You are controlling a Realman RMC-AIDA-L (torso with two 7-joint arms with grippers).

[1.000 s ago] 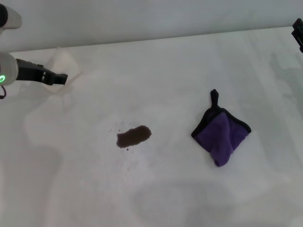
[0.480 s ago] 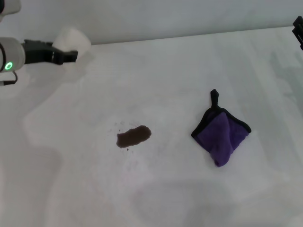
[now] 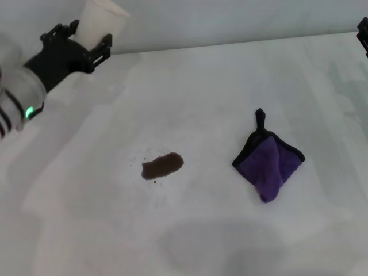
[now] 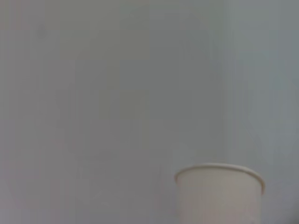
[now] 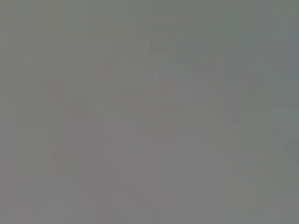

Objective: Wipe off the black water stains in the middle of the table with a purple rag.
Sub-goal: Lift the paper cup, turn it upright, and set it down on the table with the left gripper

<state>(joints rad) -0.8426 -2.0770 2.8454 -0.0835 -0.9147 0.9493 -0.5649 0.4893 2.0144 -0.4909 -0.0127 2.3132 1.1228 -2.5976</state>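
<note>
The black water stains (image 3: pixel 163 165) form a small dark oblong blotch with specks on the white table (image 3: pixel 190 98), near the middle. The purple rag (image 3: pixel 268 163) with black trim and a loop tab lies crumpled to the right of the blotch. My left gripper (image 3: pixel 92 37) is raised at the far left, shut on a white paper cup (image 3: pixel 102 18); the cup also shows in the left wrist view (image 4: pixel 218 193). My right gripper (image 3: pixel 363 35) is only a dark edge at the far right, well away from the rag.
A grey wall (image 3: pixel 230 17) runs behind the table's far edge. The right wrist view shows only a plain grey surface.
My left arm has lifted the white paper cup up off the table and turned it more upright, moving it slightly to the right. The stains, the rag and the right arm have not moved.
</note>
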